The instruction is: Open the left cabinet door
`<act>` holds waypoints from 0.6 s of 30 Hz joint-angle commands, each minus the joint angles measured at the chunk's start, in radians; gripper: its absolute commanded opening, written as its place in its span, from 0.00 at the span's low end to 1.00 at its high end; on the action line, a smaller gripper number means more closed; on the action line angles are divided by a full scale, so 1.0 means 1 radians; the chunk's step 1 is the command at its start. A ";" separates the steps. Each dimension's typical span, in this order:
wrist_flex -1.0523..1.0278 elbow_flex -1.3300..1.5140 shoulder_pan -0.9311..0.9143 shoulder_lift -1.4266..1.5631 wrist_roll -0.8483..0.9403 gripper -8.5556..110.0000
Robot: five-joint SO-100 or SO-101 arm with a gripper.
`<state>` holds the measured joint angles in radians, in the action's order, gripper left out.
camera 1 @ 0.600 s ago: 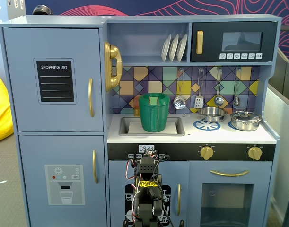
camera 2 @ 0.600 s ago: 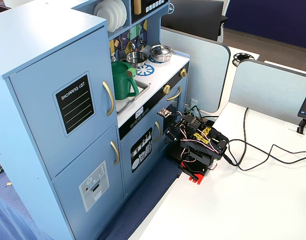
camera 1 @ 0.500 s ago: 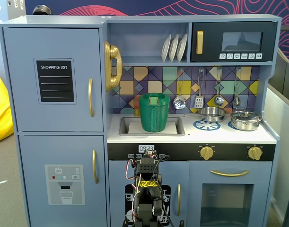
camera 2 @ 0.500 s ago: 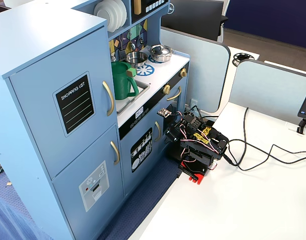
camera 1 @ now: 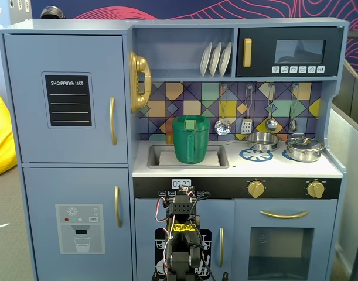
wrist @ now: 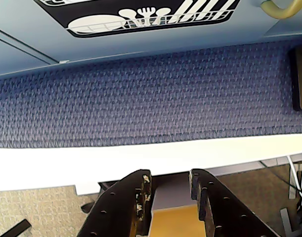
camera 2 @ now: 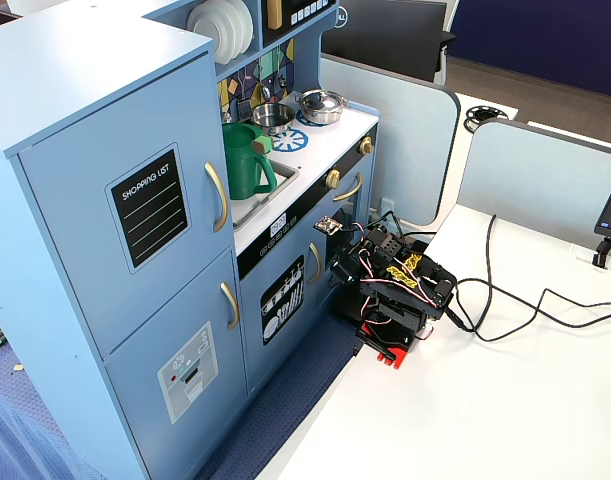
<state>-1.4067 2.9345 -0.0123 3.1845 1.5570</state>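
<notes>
The left cabinet door (camera 1: 66, 98) is the upper blue-grey door with the black "SHOPPING LIST" panel and a vertical gold bar handle (camera 1: 112, 120). It is shut flat against the toy kitchen in both fixed views, and it also shows in the side fixed view (camera 2: 150, 215) with its handle (camera 2: 217, 197). My arm (camera 2: 390, 290) sits folded low on the white table, in front of the lower middle of the kitchen (camera 1: 181, 234), well below and right of that handle. In the wrist view my gripper (wrist: 169, 178) points down over the table edge, its jaws apart and empty.
Below the shopping-list door is the dispenser door (camera 1: 79, 219). The small dish-rack door (wrist: 141, 15) is just ahead of my arm. A green pitcher (camera 1: 190, 139) stands in the sink. Cables (camera 2: 505, 300) trail over the white table (camera 2: 485, 400). Blue carpet (wrist: 141, 94) lies between table and kitchen.
</notes>
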 commanded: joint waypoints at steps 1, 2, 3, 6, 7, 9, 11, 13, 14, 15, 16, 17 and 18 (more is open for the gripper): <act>-0.100 0.048 0.025 -0.006 -0.014 0.07; -0.100 0.026 0.032 -0.011 -0.017 0.07; -0.100 -0.008 0.046 -0.025 -0.029 0.07; -0.060 -0.150 0.104 -0.114 -0.086 0.08; -0.029 -0.206 0.129 -0.146 -0.120 0.09; 0.032 -0.314 0.170 -0.198 -0.127 0.10; 0.097 -0.419 0.219 -0.247 -0.107 0.10; 0.143 -0.517 0.275 -0.296 -0.094 0.10; 0.161 -0.563 0.296 -0.319 -0.074 0.10; 0.192 -0.606 0.322 -0.339 -0.069 0.09; 0.224 -0.646 0.350 -0.357 -0.064 0.09; 0.255 -0.681 0.371 -0.374 -0.051 0.09; 0.291 -0.709 0.393 -0.390 -0.037 0.09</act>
<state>-1.2257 2.4053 0.3022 2.8563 1.4849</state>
